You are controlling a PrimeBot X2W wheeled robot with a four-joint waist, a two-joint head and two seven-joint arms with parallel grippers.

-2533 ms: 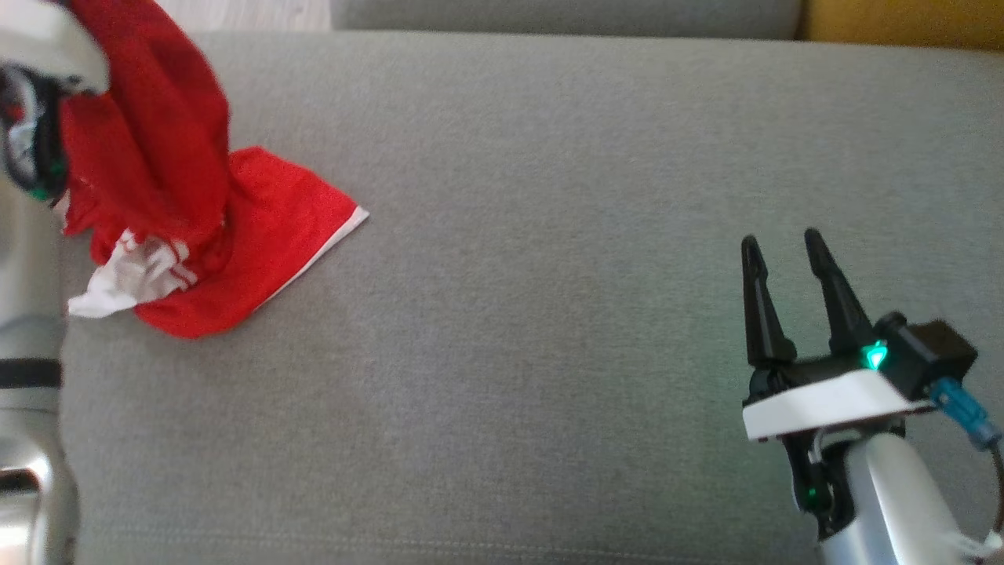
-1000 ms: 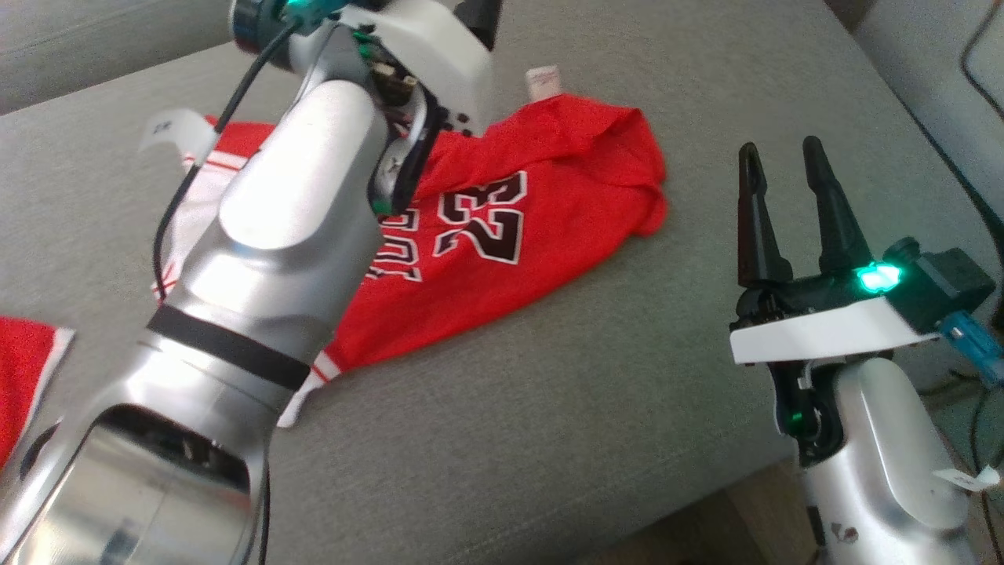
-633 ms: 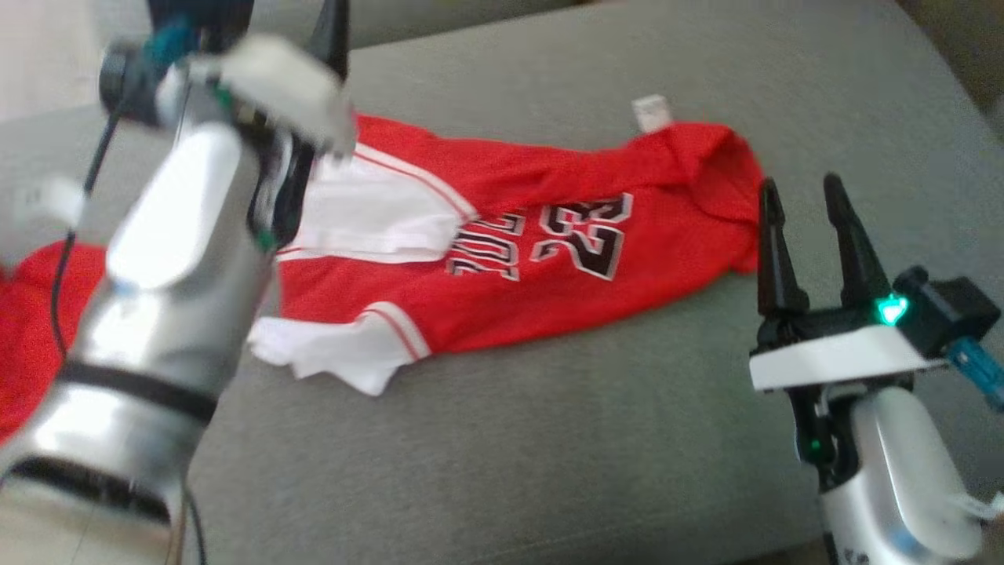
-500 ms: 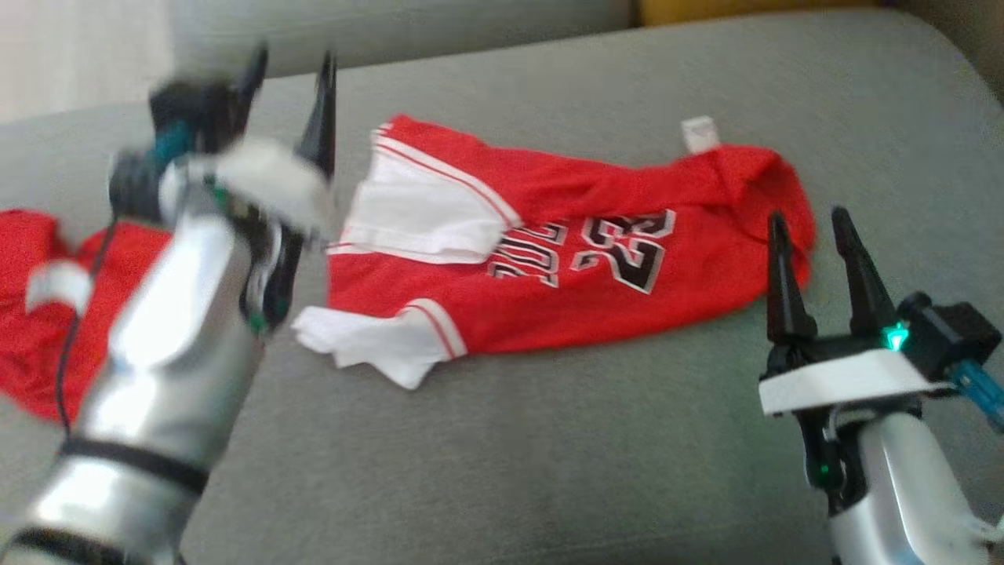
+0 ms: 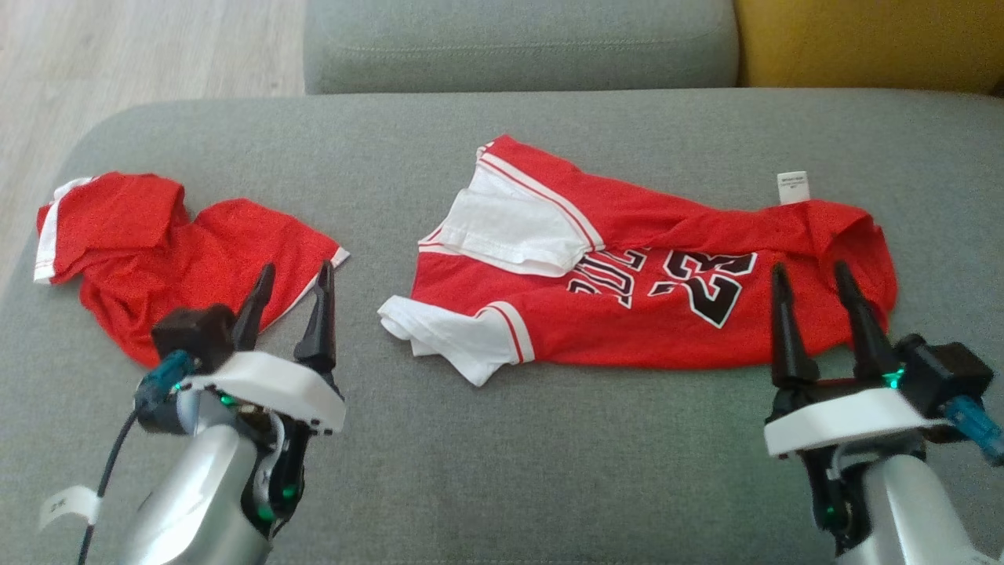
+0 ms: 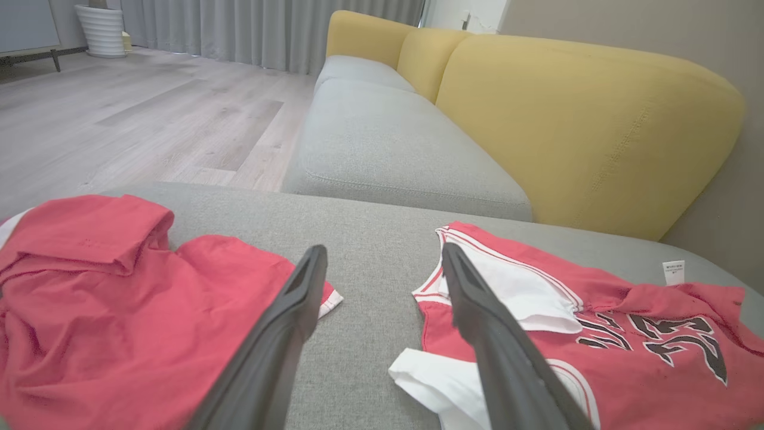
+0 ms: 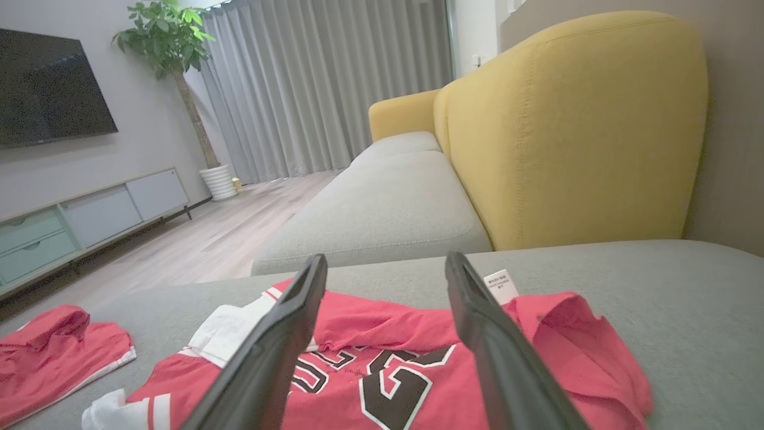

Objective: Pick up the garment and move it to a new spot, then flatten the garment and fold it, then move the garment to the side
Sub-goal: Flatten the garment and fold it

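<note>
Two red garments lie flat on the grey cushion (image 5: 549,439). A jersey (image 5: 651,314) with white sleeves and the number 23 is spread, rumpled, at centre right; it also appears as the jersey (image 6: 603,340) and the jersey (image 7: 388,352) in the wrist views. Red shorts (image 5: 180,251) with white trim lie crumpled at the left, seen too as the shorts (image 6: 113,298). My left gripper (image 5: 296,268) hovers open by the shorts' near right corner, empty. My right gripper (image 5: 809,268) stands open at the jersey's near right edge, holding nothing.
Behind the cushion runs a grey sofa seat (image 5: 518,39) with a yellow backrest (image 5: 871,35). Wooden floor (image 5: 141,55) lies beyond the cushion's rounded left end. The near strip of cushion between my arms is bare fabric.
The head camera has swung about. My left gripper, which held red cloth aloft, has let go and drawn back low at the left; both garments now lie on the cushion. The right gripper stays open.
</note>
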